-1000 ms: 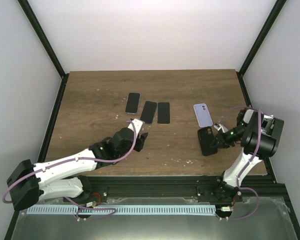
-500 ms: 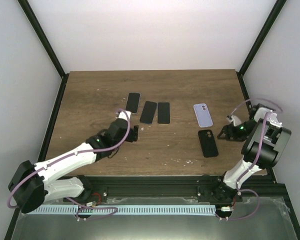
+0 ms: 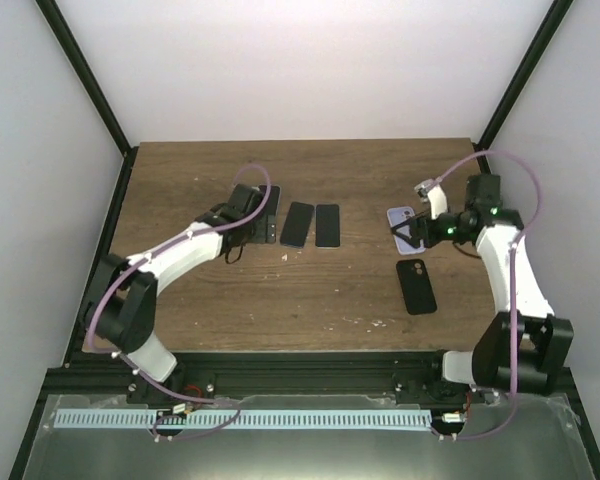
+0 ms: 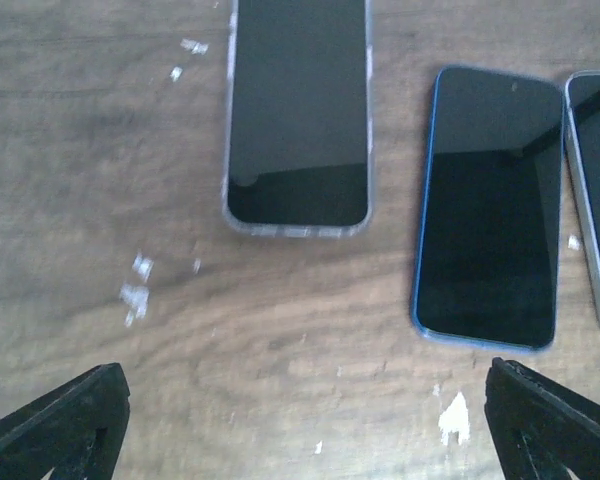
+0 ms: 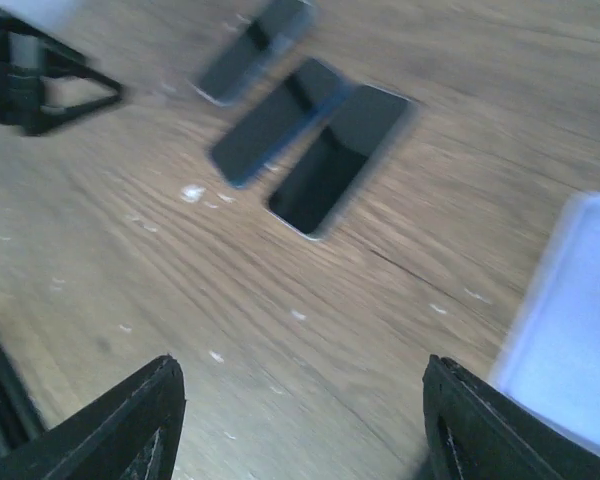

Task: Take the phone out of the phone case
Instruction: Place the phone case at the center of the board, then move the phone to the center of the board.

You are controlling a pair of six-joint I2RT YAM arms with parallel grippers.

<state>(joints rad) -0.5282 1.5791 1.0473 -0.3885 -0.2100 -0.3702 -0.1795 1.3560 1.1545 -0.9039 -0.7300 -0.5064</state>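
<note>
Right now three phones lie screen-up in a row on the wooden table (image 3: 180,290). The blue-rimmed phone (image 3: 297,224) in the middle of that row is the marker for everything else.

Just to its left, and a little farther from the arm bases, lies the clear-rimmed phone (image 4: 297,110). Just to its right, almost touching, lies a dark third phone (image 3: 327,225).

The left gripper (image 3: 264,226) hangs over the near end of the clear-rimmed phone, just left of the blue-rimmed phone. Its jaws are spread wide with nothing held. In the left wrist view its fingers (image 4: 65,425) sit at the lower corners, short of the near ends of both phones. Only bare wood and a few white flecks (image 4: 135,295) lie between them.

Well to the right of the blue-rimmed phone lies a lavender case (image 3: 410,244), open side up, with a camera corner showing. The right gripper (image 3: 412,228) hovers above it, jaws parted to a middling gap and empty; its wrist view is blurred.

The black phone case (image 3: 416,285) lies flat, camera cut-out up, to the right of the blue-rimmed phone and nearer the arm bases. It is apart from both grippers. Whether a phone sits inside it cannot be told.
</note>
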